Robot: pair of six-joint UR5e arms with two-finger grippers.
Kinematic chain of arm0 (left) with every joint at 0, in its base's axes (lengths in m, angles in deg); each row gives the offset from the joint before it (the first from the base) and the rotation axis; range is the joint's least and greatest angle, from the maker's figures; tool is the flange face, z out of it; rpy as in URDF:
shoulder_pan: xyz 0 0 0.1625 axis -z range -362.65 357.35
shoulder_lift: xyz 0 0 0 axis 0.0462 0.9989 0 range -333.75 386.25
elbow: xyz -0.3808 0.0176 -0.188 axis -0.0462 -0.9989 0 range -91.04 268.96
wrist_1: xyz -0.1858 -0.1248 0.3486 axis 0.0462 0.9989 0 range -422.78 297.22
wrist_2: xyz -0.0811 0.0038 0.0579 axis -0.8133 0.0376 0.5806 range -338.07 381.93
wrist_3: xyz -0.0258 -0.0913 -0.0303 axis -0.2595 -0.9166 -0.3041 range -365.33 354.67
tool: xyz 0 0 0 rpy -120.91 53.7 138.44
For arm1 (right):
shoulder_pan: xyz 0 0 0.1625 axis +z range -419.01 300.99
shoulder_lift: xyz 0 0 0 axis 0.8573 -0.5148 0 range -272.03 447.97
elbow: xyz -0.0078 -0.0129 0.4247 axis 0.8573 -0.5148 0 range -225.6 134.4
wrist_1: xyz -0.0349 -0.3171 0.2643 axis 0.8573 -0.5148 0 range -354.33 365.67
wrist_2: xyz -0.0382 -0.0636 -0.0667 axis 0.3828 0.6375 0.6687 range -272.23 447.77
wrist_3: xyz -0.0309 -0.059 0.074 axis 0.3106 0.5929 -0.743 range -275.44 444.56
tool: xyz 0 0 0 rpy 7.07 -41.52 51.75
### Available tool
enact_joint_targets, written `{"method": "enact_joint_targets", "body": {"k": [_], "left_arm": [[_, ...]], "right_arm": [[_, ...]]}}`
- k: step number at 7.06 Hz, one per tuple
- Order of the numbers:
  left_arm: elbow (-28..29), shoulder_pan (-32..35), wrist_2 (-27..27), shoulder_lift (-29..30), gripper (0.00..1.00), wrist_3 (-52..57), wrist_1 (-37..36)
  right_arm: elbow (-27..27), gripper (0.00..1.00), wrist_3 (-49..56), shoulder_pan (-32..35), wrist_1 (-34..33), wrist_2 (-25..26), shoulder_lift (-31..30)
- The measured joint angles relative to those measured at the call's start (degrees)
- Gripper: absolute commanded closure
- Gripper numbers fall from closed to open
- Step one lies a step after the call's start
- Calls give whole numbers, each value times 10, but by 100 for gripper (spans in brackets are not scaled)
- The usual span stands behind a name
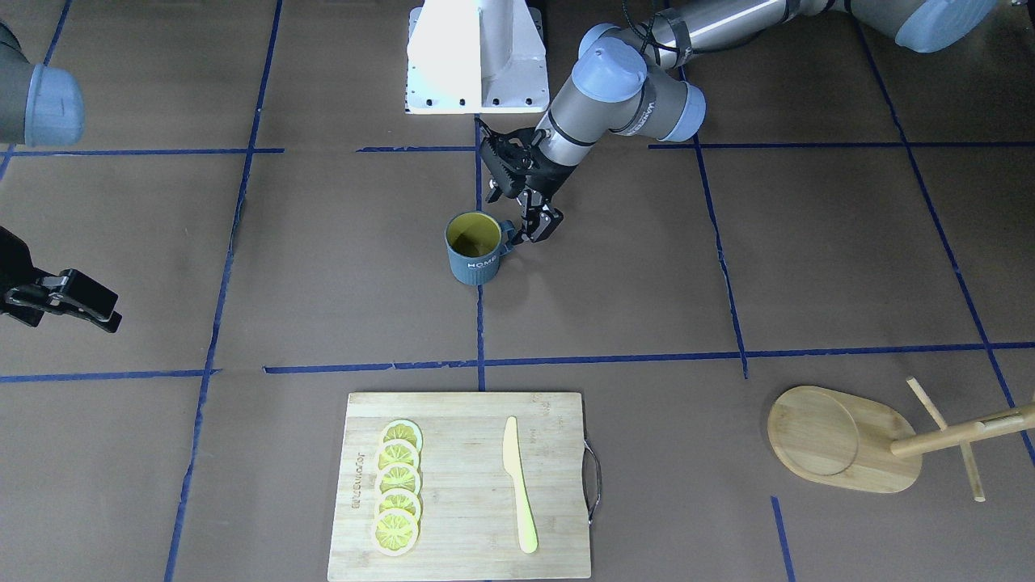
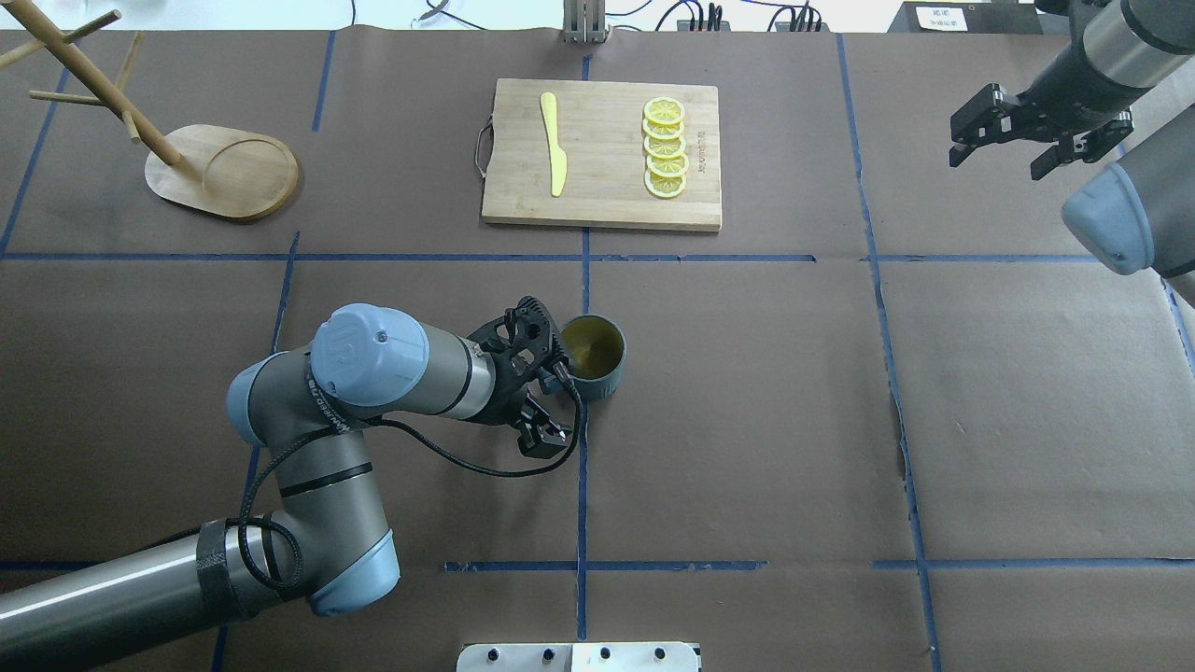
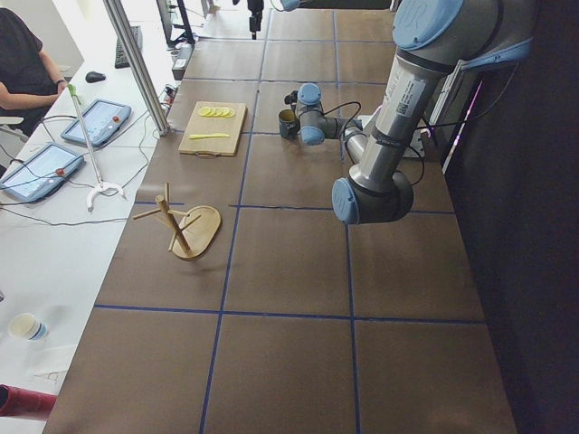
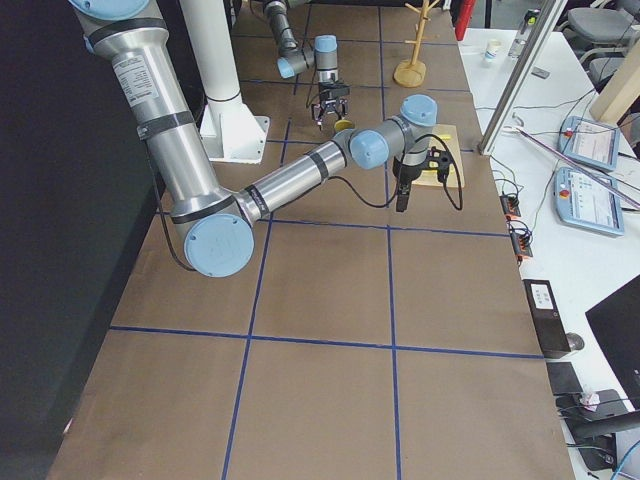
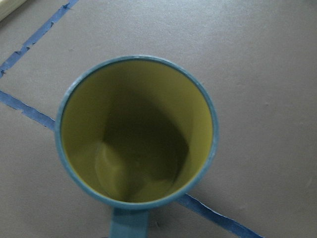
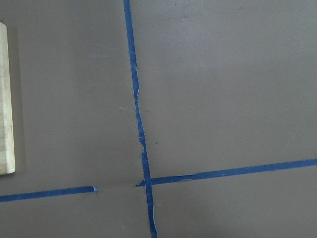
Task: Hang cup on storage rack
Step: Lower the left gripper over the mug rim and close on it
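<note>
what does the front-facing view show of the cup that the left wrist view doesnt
Only front-facing: white HOME lettering on the cup, the left gripper with jaws open by its handle, the storage rack. Only left wrist: the empty inner bottom. Both: the cup upright, yellow-olive inside, on a blue tape line.

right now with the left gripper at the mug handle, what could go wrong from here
1. The left gripper stands open at the handle of the cup; a grip on that handle alone may let the cup swing or tilt once lifted.
2. The storage rack stands far from the cup, with thin pegs; a slightly off approach could knock it rather than hook the handle.
</note>
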Motion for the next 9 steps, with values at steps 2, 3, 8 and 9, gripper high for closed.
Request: {"method": "enact_joint_targets", "body": {"k": [2,3,8,9], "left_arm": [[1,3,0,0,15,0,0],[2,6,1,0,16,-1,0],[10,14,5,2,20,-6,0],[10,13,5,3,21,-11,0]], "right_arm": [[-2,0,0,0,0,0,1],[-2,0,0,0,1,0,1],[-3,0,0,0,1,0,1],[-3,0,0,0,1,0,1]]}}
